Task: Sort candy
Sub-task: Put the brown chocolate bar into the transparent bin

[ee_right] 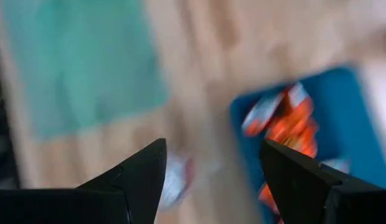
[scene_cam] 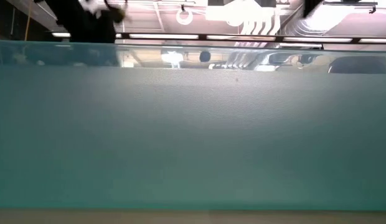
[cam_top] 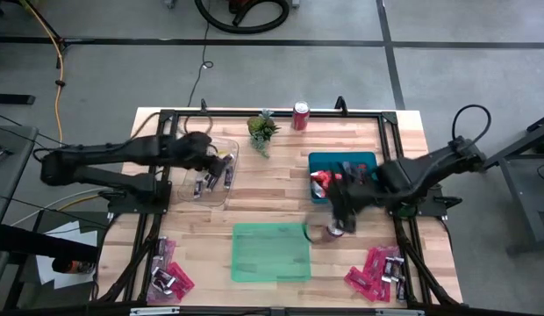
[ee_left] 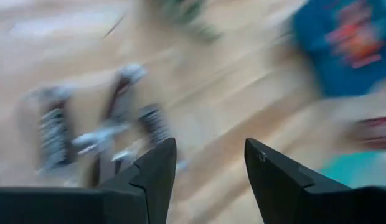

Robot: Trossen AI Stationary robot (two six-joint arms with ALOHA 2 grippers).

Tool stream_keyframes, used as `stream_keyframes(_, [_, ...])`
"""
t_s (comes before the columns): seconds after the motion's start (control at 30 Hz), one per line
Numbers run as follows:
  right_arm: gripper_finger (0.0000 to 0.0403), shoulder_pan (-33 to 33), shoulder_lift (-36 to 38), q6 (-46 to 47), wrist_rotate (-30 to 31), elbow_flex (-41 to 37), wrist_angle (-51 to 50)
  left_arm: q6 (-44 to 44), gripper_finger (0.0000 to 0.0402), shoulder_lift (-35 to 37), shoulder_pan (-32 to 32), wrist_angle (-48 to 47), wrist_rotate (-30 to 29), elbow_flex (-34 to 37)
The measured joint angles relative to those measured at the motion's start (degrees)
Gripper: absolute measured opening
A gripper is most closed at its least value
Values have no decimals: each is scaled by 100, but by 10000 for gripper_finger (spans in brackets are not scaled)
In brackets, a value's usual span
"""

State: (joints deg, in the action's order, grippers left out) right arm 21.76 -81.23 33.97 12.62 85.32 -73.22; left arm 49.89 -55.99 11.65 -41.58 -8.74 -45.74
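My left gripper (cam_top: pixel 225 168) hangs open over the clear tray (cam_top: pixel 191 167) at the table's left, with nothing between its fingers (ee_left: pixel 157 174). Several dark brown-and-silver bars (ee_left: pixel 56 134) lie in that tray. My right gripper (cam_top: pixel 340 214) is open over the table between the blue tray (cam_top: pixel 364 160) and the green tray (cam_top: pixel 272 252), and it too has nothing between its fingers. Red-orange packets (ee_right: pixel 286 121) lie in the blue tray. One small can is on the wood near the green tray's far right corner. Piles of candy lie at the near left (cam_top: pixel 171 276) and near right (cam_top: pixel 377 270).
A small green plant (cam_top: pixel 261 130) and a red soda can (cam_top: pixel 300 115) stand at the table's far edge. The green tray's wall (scene_cam: pixel 193 124) fills the low view. Bare wood lies between the three trays.
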Motion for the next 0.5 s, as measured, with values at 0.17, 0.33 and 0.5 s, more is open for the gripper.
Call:
stream_keyframes(0.17, [252, 1381, -3, 1874, -408, 0, -514, 18, 178, 724, -849, 1473, -714, 0])
stream_keyframes(0.33, [252, 2667, -297, 4886, -701, 2, -667, -551, 177, 940, -1381, 3016, -1230, -4])
stream_keyframes(0.5, [252, 3173, -938, 6327, -1719, 2, -794, -806, 177, 892, -1484, 3927, -1306, -7])
